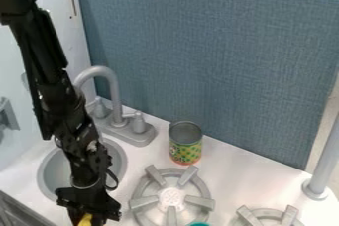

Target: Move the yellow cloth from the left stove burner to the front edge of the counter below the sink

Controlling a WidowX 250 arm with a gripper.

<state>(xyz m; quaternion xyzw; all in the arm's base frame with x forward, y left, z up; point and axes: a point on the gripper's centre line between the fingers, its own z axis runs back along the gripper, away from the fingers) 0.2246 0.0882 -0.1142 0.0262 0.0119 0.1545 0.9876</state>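
Yellow object (85,219) at black gripper (90,218), near sink basin (48,176) | open or closed: cannot tell | patterned tin can (185,149) behind stove burner (171,198)

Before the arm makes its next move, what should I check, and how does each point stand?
1. Yellow object at the gripper firmly held: cannot tell.
2. Can standing upright: ok.
3. Gripper apart from the can: ok.
4. Arm clear of the faucet: cannot tell, they overlap from here.
5. Teal object by the nearer burner identifiable: not ok, mostly cut off.
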